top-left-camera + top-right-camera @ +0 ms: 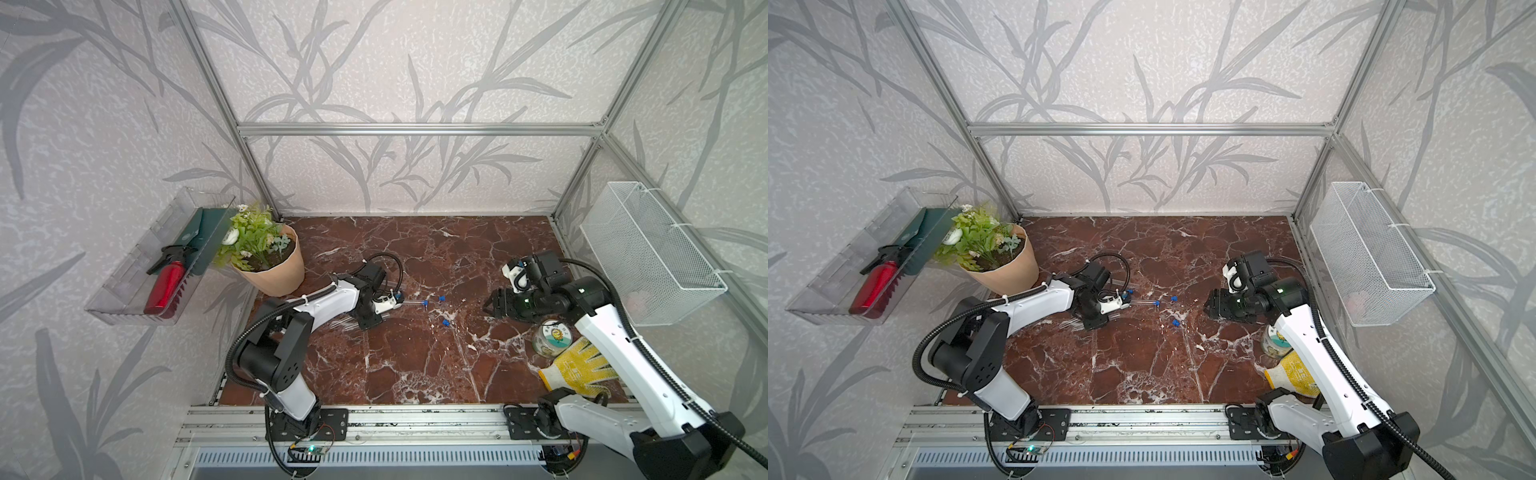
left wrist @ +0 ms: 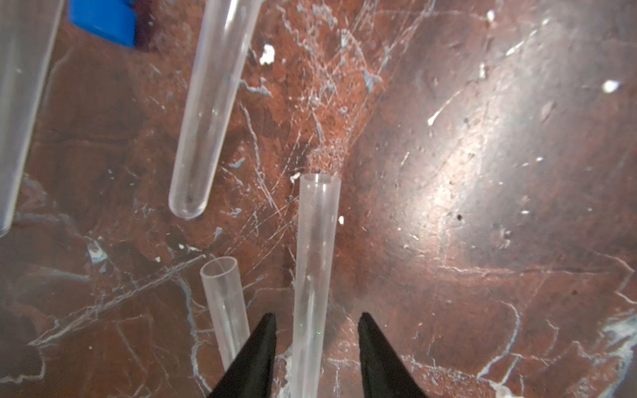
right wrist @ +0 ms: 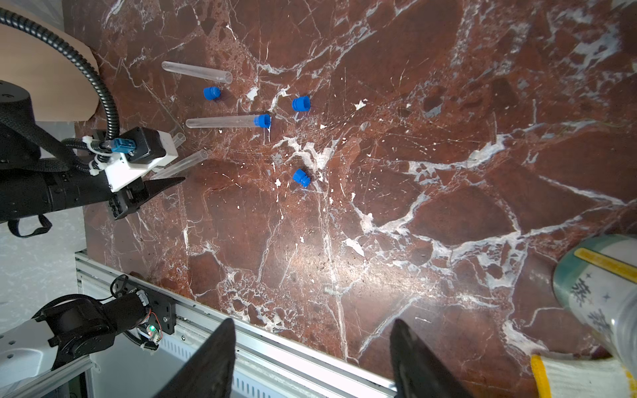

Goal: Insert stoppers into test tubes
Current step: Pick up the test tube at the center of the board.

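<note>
My left gripper (image 2: 317,318) is open and straddles a clear test tube (image 2: 312,262) lying on the marble, with a gap on each side. A second open tube (image 2: 224,303) lies just outside one finger. In the right wrist view, one tube (image 3: 224,121) has a blue stopper (image 3: 262,120) in its mouth, and another tube (image 3: 196,71) lies open beyond it. Three loose stoppers (image 3: 211,93) (image 3: 301,103) (image 3: 302,177) sit on the table between the arms. My right gripper (image 3: 312,322) is open and empty, hovering right of the stoppers (image 1: 489,301).
A potted plant (image 1: 272,270) stands at the back left. A jar (image 1: 550,334) and a yellow glove (image 1: 582,370) lie under the right arm. A wire basket (image 1: 652,253) hangs on the right wall, and a clear tray with a red bottle (image 1: 166,286) on the left.
</note>
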